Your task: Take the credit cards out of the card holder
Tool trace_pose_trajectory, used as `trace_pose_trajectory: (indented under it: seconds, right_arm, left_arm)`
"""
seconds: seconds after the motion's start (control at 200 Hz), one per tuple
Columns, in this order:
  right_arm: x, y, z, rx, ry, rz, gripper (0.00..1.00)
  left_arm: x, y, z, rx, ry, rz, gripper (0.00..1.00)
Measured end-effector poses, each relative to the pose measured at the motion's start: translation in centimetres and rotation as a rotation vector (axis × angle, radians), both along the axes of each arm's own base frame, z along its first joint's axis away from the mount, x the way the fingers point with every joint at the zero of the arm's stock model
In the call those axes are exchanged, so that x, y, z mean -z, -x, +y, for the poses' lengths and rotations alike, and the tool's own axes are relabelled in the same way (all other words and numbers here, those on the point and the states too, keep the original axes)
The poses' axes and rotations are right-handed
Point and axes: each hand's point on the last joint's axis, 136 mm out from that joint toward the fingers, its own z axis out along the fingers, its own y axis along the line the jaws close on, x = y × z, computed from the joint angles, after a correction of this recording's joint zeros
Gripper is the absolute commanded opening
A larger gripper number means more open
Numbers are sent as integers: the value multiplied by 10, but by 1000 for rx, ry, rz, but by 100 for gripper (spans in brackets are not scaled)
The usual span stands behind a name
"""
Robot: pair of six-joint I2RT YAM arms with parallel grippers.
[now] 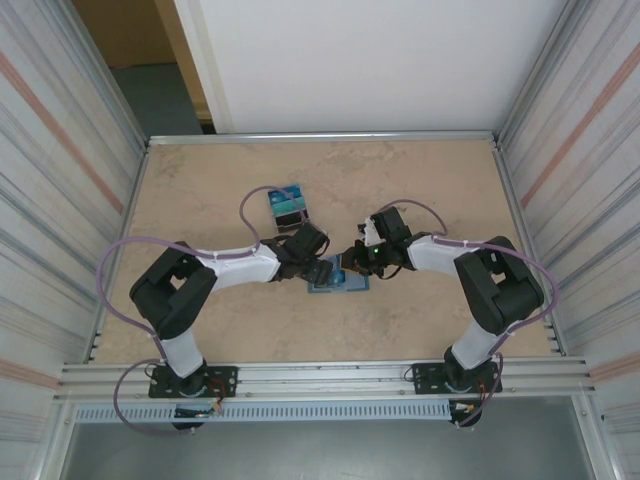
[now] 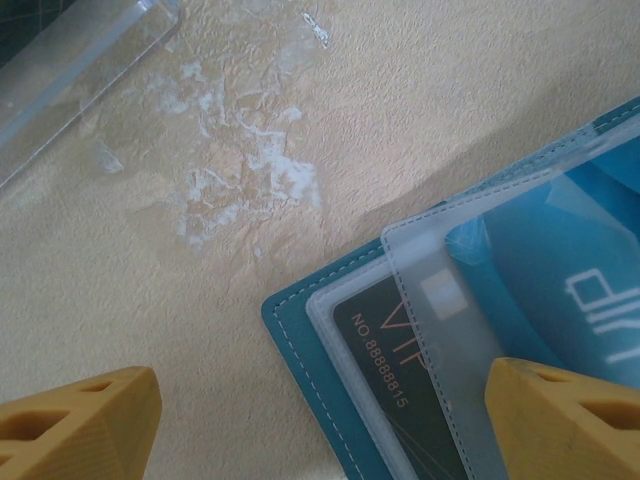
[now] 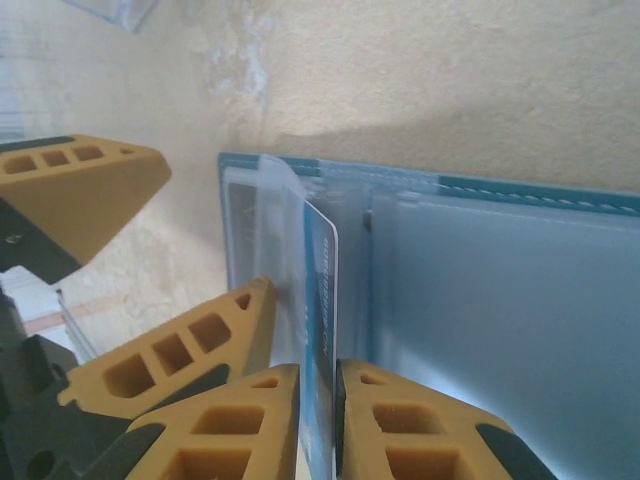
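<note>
While the left pincer (image 2: 320,405) hangs spread wide over a corner of the open card holder (image 2: 300,335) on the bench (image 2: 150,250) — the right pincer (image 3: 320,400) pinches a blue credit card (image 3: 320,280) on edge — holder just beneath its fingertips.

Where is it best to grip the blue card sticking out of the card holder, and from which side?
Its free end, from above the card holder: the blue card stands on edge, both flat faces bare. The right pincer straddles it.
</note>
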Motion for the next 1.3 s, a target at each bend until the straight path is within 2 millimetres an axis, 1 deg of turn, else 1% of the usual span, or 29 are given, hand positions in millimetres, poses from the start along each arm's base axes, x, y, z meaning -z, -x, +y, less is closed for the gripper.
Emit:
trace_pose_trajectory:
  seconds: [0.095,0.21,0.401,0.511,0.767,0.962,1.062,1.143,1.158,1.188,1.303]
  right_arm:
    - [-1,-2,4,0,-25,-2,14]
    - [0,-3,7,-3,-41,3,8]
    - [1,-4,3,4,-33,7,4]
    - [0,-5,-6,27,-13,10,3]
    - [-14,-8,-32,86,51,-43,1]
    - [-25,-7,-40,100,69,-98,0]
    - [-31,-5,-42,106,65,-120,0]
    - [-37,-4,-44,113,61,-142,0]
    - [-38,-4,-44,113,60,-146,0]
    - [-42,-4,-45,115,56,-158,0]
    - [-55,-6,-44,118,31,-204,0]
  left_arm:
    - [0,0,0,0,0,0,85]
    - [0,0,0,0,0,1,85]
    - [0,0,0,0,0,1,85]
    - [0,0,0,0,-1,1,84]
    - [0,0,1,-1,-2,1,84]
    - [-4,5,6,-1,-16,15,87]
    - [-10,7,8,-5,-12,13,88]
    - [-20,7,9,-16,4,1,91]
    - [-23,7,9,-20,8,-4,95]
    - [-29,6,9,-25,20,-14,98]
    - [-54,4,10,-48,76,-59,99]
